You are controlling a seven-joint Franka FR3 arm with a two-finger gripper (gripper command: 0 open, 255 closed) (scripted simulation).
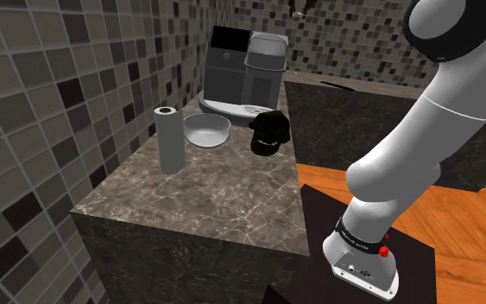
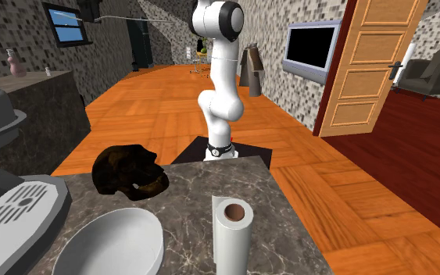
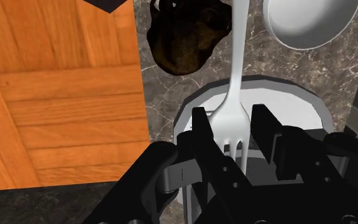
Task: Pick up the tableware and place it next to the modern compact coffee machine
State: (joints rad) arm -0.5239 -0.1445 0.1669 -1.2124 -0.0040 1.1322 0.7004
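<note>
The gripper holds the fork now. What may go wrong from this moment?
The gripper clasps the white fork only near its tines, so the long handle may swing or slip. It seems to hang over the coffee machine; released here, the fork would land on it. The dark skull-shaped object and bowl crowd the counter nearby.

The white Franka arm [image 1: 422, 147] rises from its base [image 1: 362, 259] at the shoulder view's lower right, leans up and to that view's right, and runs out past the top edge. In the second exterior view the arm [image 2: 216, 94] stands nearly upright, its lower links stacked one over the other, with a dark joint [image 2: 230, 17] at the top. In the wrist view the black gripper [image 3: 230, 114] points down, its two fingers [image 3: 201, 137] set a little apart and clasping the head of a white fork [image 3: 233, 76] between them.
</note>
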